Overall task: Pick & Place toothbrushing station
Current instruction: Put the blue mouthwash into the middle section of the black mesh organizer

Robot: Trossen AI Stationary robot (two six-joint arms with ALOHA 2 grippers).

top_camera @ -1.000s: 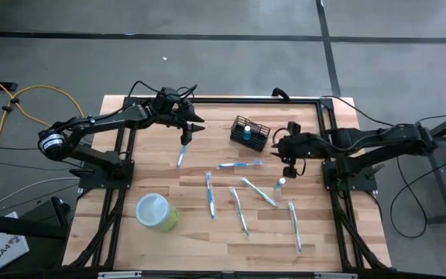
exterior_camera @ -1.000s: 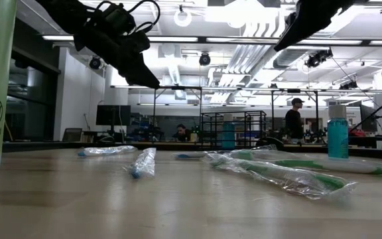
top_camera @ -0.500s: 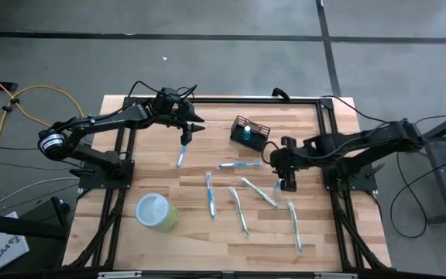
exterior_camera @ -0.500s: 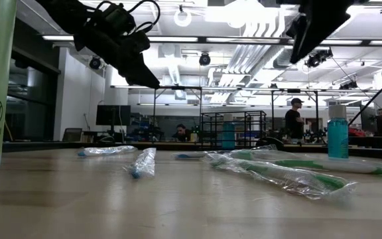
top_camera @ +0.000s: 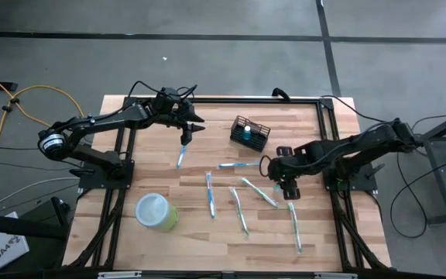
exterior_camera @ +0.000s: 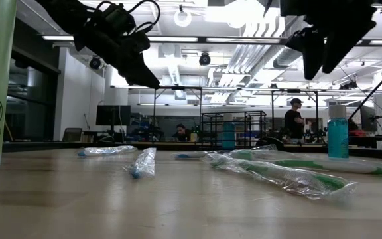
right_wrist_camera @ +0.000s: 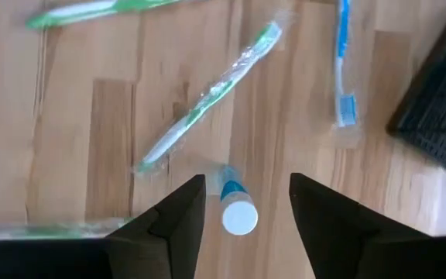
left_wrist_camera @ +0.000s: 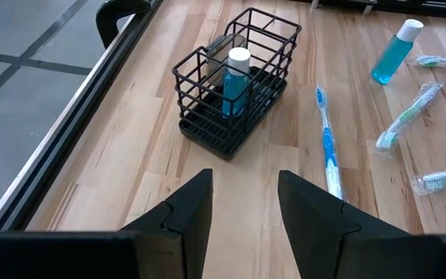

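6 toothbrushes (top_camera: 210,194), 2 bottles (right_wrist_camera: 234,207), 1 cup (top_camera: 156,211)

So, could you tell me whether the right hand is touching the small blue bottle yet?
Apart. In the right wrist view the right hand is open, and the white-capped blue bottle stands between its fingers with wood showing on both sides.

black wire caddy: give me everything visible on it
The black wire caddy is a small rectangular basket of thin dark wire with open grid sides, split into compartments. It stands upright on the wooden table, toward the far edge between the two arms. One small blue bottle with a white cap stands upright inside it. Neither gripper touches it; a blue toothbrush lies apart beside it.
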